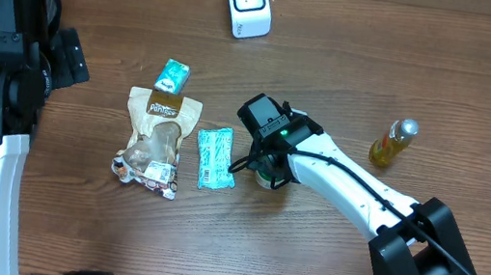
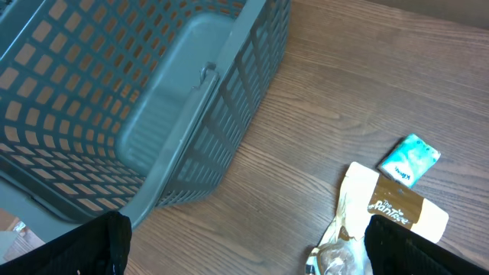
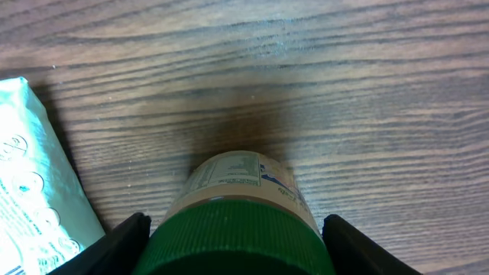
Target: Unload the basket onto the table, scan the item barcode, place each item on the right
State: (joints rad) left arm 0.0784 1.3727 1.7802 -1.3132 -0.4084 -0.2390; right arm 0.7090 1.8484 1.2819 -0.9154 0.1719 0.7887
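The item between my right gripper's fingers is a jar with a green ribbed lid [image 3: 237, 241] and a printed label, standing upright on the wooden table. My right gripper [image 3: 237, 244] is closed on the lid, one finger against each side. From overhead the right gripper [image 1: 268, 165] covers most of the jar [image 1: 266, 178]. A white barcode scanner [image 1: 248, 3] stands at the back of the table. My left gripper [image 2: 244, 252] is open and holds nothing, hanging over bare table at the left.
A teal flat packet [image 1: 215, 157] lies just left of the jar. A brown snack pouch [image 1: 157, 139] and a small teal packet [image 1: 173, 75] lie further left. A yellow bottle [image 1: 392, 142] stands at the right. A grey-blue plastic basket [image 2: 153, 99] sits by the left arm.
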